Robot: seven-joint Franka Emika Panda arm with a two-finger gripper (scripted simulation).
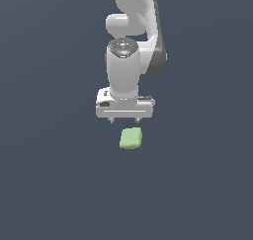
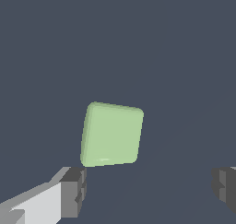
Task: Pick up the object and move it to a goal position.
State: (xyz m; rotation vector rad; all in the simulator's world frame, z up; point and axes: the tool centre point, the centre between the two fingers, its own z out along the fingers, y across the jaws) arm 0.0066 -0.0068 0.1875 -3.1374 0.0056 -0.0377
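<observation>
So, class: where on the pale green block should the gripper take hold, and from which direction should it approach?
Probably from straight above, closing on two opposite flat sides of the green block at mid-length. It lies flat, is narrower than the open gripper, and sits slightly rotated, so turning the wrist to square the fingers with its edges should help.

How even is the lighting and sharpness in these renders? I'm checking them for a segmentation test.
Exterior view: flat, even light, sharp edges, no cast shadow visible under the green block or the pincer. Wrist view: equally sharp, a faint pale highlight near one edge of the block, no blur or glare.
</observation>
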